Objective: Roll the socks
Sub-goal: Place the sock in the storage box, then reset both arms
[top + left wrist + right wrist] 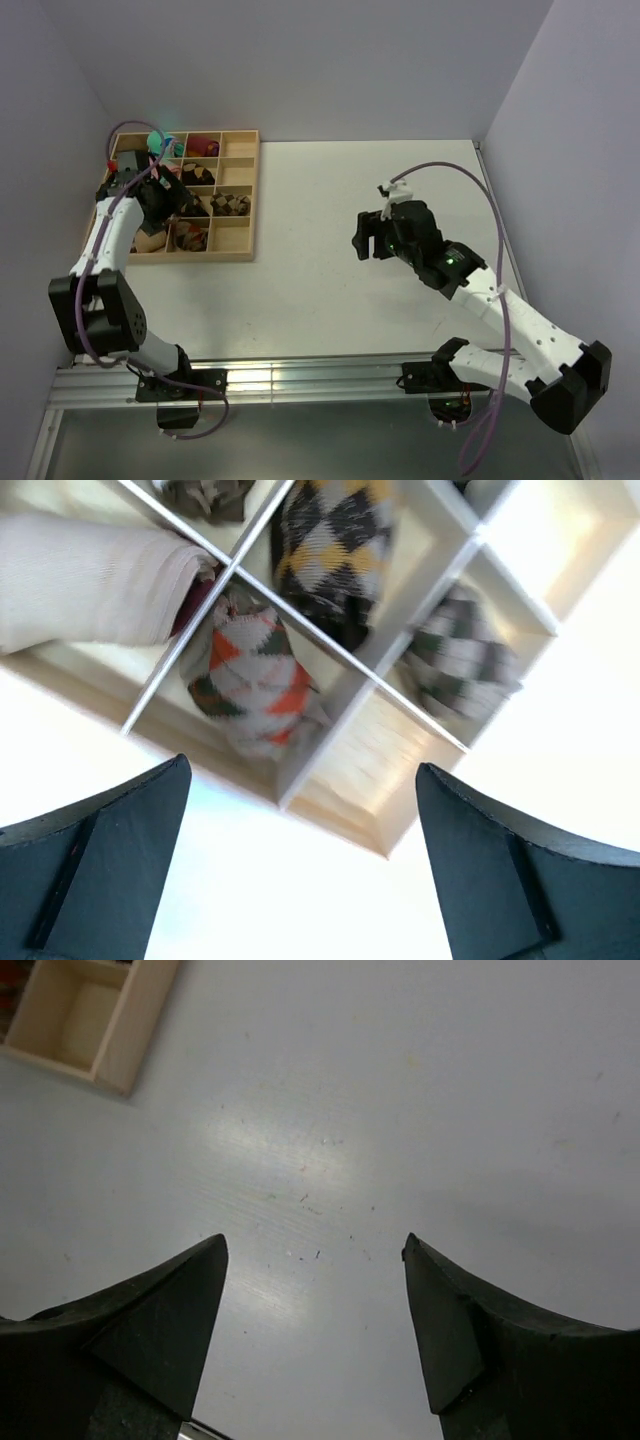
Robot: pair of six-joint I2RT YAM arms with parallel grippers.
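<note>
Main risk: the left end effector is spread wider than the compartment it looks down on. A straight descent could put a finger on a divider or the tray wall, not around the fabric, and that could shove or tip the tray. Second risk is a wrong pick. The socks (tan with orange-red and dark diamonds) sit bundled in a compartment along the tray's outer wall. A yellow-and-black argyle roll lies just across one divider and a grey argyle roll is nearby, so a small lateral error grabs the wrong one. Cream fabric lies just across the other divider and could snag. The bundle looks loosely bunched, so I'd guess a shallow pinch takes one layer and it unravels on the lift. The left wrist view is also a bit soft, so the edges are hard to judge. Left end effector state: fingers wide apart, holding nothing, touching nothing, hanging above the tray with the socks up and left of centre in its wrist view, not directly under it. The right end effector is also spread with nothing between its fingers. It is over bare worktop, well apart from the tray, with only a tray corner showing in its wrist view, so it's too far off to steady anything.
</note>
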